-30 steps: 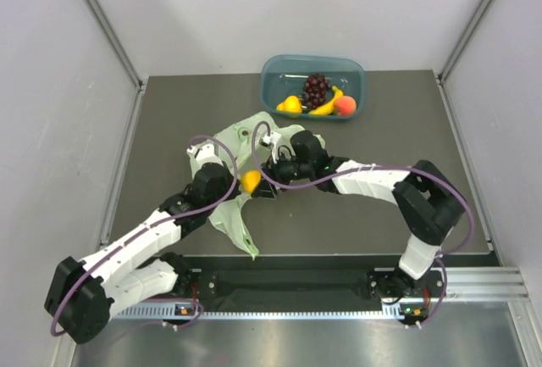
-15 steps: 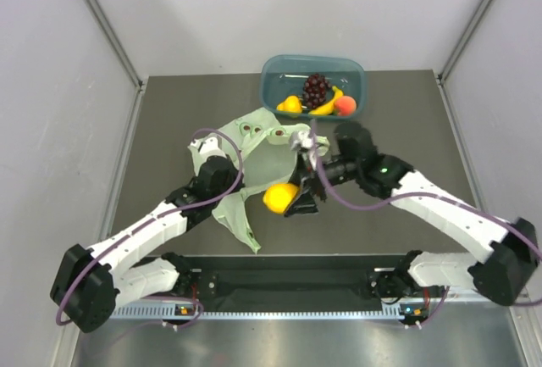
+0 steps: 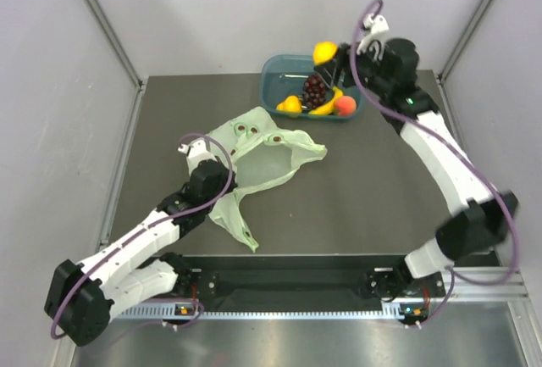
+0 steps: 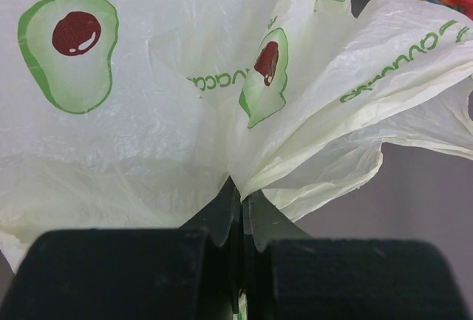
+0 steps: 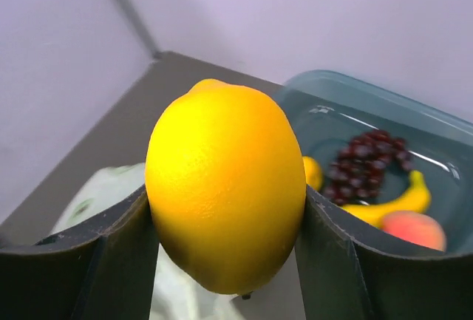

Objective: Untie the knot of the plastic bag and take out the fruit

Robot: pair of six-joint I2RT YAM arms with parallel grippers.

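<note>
Yellow lemon [image 5: 225,187] in R hand [image 3: 327,55], raised by tub [image 3: 279,69]; L hand [image 4: 242,205] pinching bag [image 4: 148,128].

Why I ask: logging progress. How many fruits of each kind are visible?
Yellow round fruits: 2, one in the right gripper, one in the tub
Banana: 1
Grape bunch: 1
Peach: 1
Total: 5

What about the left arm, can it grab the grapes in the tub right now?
Probably not. The left end effector is shut on the plastic bag, so it is busy, and the grapes lie far off in the tub, beyond the bag.
</note>
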